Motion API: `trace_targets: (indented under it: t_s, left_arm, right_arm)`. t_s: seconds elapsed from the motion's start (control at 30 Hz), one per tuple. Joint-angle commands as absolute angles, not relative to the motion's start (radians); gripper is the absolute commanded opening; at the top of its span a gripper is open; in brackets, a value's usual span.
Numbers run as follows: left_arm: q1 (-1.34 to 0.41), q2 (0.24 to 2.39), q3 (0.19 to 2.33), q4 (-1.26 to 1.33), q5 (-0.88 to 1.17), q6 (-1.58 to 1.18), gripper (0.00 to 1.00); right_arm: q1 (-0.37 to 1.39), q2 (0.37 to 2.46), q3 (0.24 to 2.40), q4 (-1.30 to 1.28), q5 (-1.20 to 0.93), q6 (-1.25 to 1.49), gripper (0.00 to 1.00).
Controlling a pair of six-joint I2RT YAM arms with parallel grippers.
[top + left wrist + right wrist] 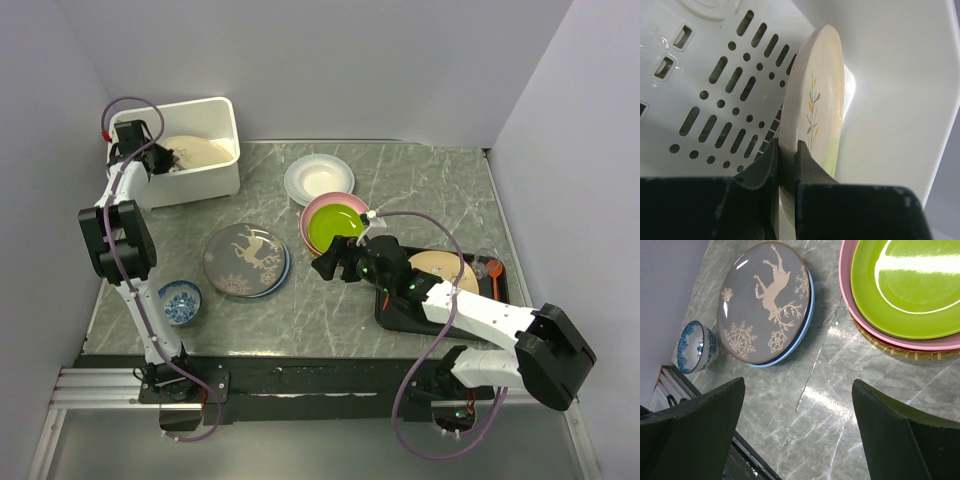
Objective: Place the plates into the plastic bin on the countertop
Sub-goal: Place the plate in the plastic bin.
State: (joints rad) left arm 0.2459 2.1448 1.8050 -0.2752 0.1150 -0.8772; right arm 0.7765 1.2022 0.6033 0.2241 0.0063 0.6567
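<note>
The white plastic bin stands at the back left of the countertop. Inside it, my left gripper is shut on the rim of a cream plate. In the left wrist view this plate, with its twig drawing, stands on edge between the slotted floor and a wall, with the left gripper pinching it. My right gripper hovers open over bare countertop beside the green plate, which lies on a pink plate. Its fingers hold nothing.
A grey reindeer plate lies on a light blue plate mid-table. A white plate sits at the back. A blue-and-white bowl stands front left. A black tray at the right holds a tan plate.
</note>
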Motion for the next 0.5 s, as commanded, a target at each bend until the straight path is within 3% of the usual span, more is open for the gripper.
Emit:
trace_targets:
  t_s: [0.0,0.13,0.47]
  left_arm:
    - [0.249,2.125,1.865,-0.193,0.126,-0.873,0.14]
    - [0.25,2.114,1.845,-0.184,0.126,-0.874,0.27]
    - [0.25,2.097,1.848,-0.216,0.086,-0.865,0.43]
  right_arm:
    - [0.782,1.2,0.627,0.262,0.003,0.658,0.94]
    - [0.781,1.201,0.624,0.271,0.003,0.664,0.94]
    - [0.781,1.189,0.623,0.261,0.005,0.66,0.94]
